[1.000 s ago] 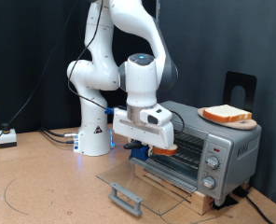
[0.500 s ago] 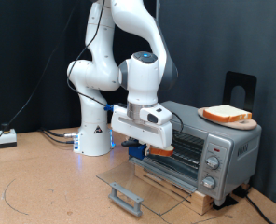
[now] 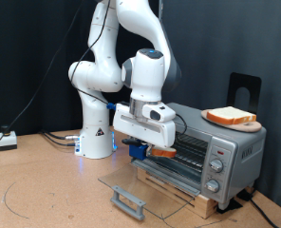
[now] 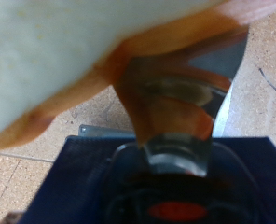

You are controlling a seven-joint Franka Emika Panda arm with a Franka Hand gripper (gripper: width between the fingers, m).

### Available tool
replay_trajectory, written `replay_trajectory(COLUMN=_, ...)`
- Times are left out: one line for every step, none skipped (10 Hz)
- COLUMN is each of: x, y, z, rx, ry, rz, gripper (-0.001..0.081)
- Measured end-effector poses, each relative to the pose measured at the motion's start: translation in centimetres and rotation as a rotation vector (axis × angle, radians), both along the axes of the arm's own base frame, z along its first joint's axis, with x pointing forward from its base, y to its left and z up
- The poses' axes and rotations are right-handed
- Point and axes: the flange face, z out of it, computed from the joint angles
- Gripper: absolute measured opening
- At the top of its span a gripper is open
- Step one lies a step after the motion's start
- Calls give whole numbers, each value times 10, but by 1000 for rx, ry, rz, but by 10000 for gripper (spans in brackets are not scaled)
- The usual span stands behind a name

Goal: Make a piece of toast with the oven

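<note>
Since the earlier frames the arm has drawn slightly up and toward the exterior view's left, so the gripper [image 3: 152, 149] now sits a little further out from the oven [image 3: 199, 157] mouth than a second ago. Nothing else has shifted.

The gripper is closed on the blue grip of a spatula carrying a slice of bread; in the exterior view only its tan crust edge shows beneath the hand, just in front of the open cavity. The wrist view confirms the hold: the pale slice [image 4: 73, 65] with its brown crust fills most of the picture, resting on the spatula's metal blade, with the dark blue grip below it.

The oven's glass door [image 3: 145, 186] is already dropped flat, its grey bar handle [image 3: 128, 201] pointing toward the exterior view's bottom, and the wire rack [image 3: 183, 152] is exposed and appears bare. A second slice [image 3: 230, 117] lies on a small wooden board [image 3: 243, 124] on top of the oven, well apart from the gripper.

So, as I judge it, opening the door and picking up a slice are done. The slice is not yet on the rack, the door is not closed, and the knobs [image 3: 216, 166] look untouched.
</note>
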Motion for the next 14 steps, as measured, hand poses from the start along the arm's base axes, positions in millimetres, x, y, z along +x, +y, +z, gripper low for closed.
replay_trajectory(x=-1, y=0, z=0, rx=1, ry=10, rz=12, gripper=396)
replay_trajectory(x=-2, y=0, z=-1, rx=12, ry=23, rz=15, gripper=396)
replay_trajectory(x=-4, y=-1, z=-1, rx=43, ry=41, rz=-2, gripper=396)
replay_trajectory(x=-6, y=-3, z=-2, rx=77, ry=53, rz=-25, gripper=396)
replay_trajectory(x=-7, y=-5, z=-2, rx=103, ry=60, rz=-44, gripper=396)
replay_trajectory(x=-8, y=-6, z=-3, rx=120, ry=65, rz=-61, gripper=396)
replay_trajectory(x=-9, y=-7, z=-3, rx=136, ry=69, rz=-79, gripper=396)
replay_trajectory(x=-5, y=0, z=-2, rx=139, ry=61, rz=-105, gripper=396)
replay_trajectory(x=2, y=16, z=0, rx=136, ry=26, rz=-132, gripper=396)
replay_trajectory(x=8, y=32, z=-1, rx=131, ry=-15, rz=-169, gripper=396)
replay_trajectory(x=13, y=47, z=-3, rx=129, ry=-35, rz=-208, gripper=396)
replay_trajectory(x=18, y=60, z=-5, rx=122, ry=-41, rz=-227, gripper=396)
replay_trajectory(x=24, y=67, z=-7, rx=116, ry=-45, rz=-218, gripper=396)
replay_trajectory(x=30, y=63, z=-9, rx=102, ry=-58, rz=-183, gripper=396)
